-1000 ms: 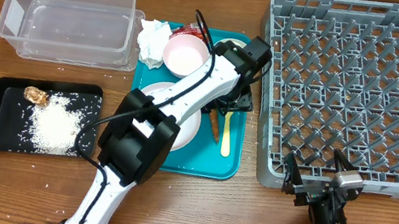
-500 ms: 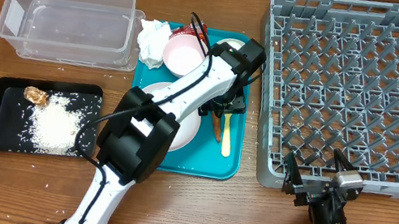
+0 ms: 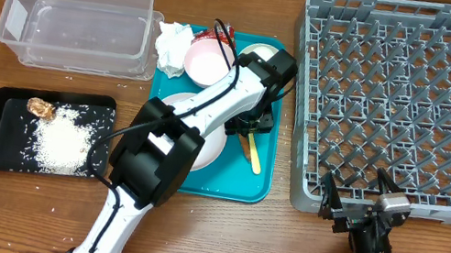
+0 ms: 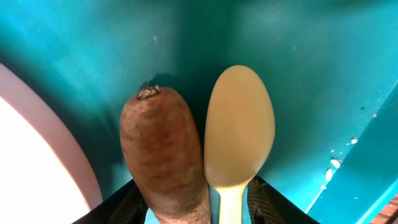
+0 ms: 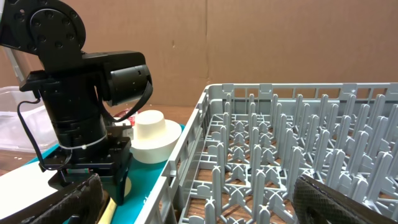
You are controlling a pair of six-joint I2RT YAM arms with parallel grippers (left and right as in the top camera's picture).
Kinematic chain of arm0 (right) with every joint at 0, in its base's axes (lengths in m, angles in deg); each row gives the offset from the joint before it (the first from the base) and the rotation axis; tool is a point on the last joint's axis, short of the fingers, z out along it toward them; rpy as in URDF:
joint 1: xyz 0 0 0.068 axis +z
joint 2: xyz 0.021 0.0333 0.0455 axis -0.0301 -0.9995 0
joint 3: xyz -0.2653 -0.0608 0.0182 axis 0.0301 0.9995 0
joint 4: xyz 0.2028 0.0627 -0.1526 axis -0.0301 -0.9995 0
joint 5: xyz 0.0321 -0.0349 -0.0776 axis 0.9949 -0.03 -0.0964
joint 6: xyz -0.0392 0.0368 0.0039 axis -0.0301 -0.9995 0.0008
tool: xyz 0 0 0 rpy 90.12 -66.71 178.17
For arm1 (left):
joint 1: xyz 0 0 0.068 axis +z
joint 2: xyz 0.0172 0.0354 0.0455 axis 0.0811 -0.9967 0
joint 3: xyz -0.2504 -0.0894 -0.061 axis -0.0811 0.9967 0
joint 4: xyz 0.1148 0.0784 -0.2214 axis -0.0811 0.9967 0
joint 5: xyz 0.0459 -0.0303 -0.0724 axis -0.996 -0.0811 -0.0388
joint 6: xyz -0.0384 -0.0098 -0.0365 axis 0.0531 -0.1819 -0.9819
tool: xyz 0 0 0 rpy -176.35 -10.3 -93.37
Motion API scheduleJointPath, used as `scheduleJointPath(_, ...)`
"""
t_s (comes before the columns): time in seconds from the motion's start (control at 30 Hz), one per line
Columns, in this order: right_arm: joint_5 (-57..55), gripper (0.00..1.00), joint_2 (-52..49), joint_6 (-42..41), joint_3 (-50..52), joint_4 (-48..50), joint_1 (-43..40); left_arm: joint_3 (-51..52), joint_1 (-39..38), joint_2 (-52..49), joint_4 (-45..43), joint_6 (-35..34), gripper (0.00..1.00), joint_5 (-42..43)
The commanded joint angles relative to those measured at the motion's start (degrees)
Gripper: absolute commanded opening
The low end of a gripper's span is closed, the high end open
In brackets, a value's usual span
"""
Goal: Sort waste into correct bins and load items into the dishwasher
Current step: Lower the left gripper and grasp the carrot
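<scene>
— Where's the grey dish rack point(image 3: 406, 103)?
— At 3 o'clock of the teal tray point(image 3: 258, 188). The right gripper point(image 3: 353, 196) is at its 6 o'clock edge, jaws wide, empty.
— And the left gripper point(image 3: 250, 129)?
— Over the tray, straddling a brown stick point(image 4: 165, 155) that touches the yellow spoon point(image 4: 239, 124) at its 9 o'clock. Gripping or not, I cannot tell.

the table point(image 3: 260, 244) is brown wood with a smooth, faintly shiny grain. on it the teal tray point(image 4: 298, 50) is glossy plastic with small highlights, the tub point(image 3: 85, 27) is clear, slightly cloudy plastic, the black tray point(image 3: 4, 139) is matt plastic and the dish rack point(image 3: 406, 103) is dull grey moulded plastic. the food scrap point(image 4: 163, 149) looks rough, brown and matt beside the smooth, satiny pale yellow plastic spoon point(image 4: 239, 124), and the napkin point(image 3: 173, 46) is crumpled white paper.
</scene>
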Motion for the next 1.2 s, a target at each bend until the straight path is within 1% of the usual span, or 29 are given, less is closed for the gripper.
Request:
scheduleJointPath(0.0,-0.3,1.0,0.4,0.4,0.6,0.2,0.1,0.7,0.1,-0.1,-0.6,-0.9,0.48,0.3)
scheduleJointPath(0.07,-0.3,1.0,0.4,0.4,0.6,0.2,0.1,0.7,0.1,-0.1,-0.6,-0.8,0.45,0.3)
scheduleJointPath(0.17,-0.3,1.0,0.4,0.4,0.6,0.2,0.1,0.5,0.1,0.0,-0.5,-0.4,0.45,0.3)
scheduleJointPath(0.33,-0.3,1.0,0.4,0.4,0.6,0.2,0.1,-0.7,0.1,0.5,-0.3,1.6,0.49,0.2)
scheduleJointPath(0.53,-0.3,1.0,0.4,0.4,0.6,0.2,0.1,-1.4,0.1,0.5,0.3,2.0,0.51,0.2)
scheduleJointPath(0.57,-0.3,1.0,0.4,0.4,0.6,0.2,0.1,-1.5,0.1,0.6,0.3,3.0,0.53,0.3)
scheduleJointPath(0.83,-0.3,1.0,0.4,0.4,0.6,0.2,0.1,-3.5,0.1,1.9,0.5,6.7,0.59,0.1)
scheduleJointPath(1.07,-0.3,1.0,0.4,0.4,0.6,0.2,0.1,-3.6,0.5,1.9,2.3,4.4,0.58,0.1)
scheduleJointPath(1.17,-0.3,1.0,0.4,0.4,0.6,0.2,0.1,-3.3,0.9,1.9,3.6,2.5,0.53,0.1)
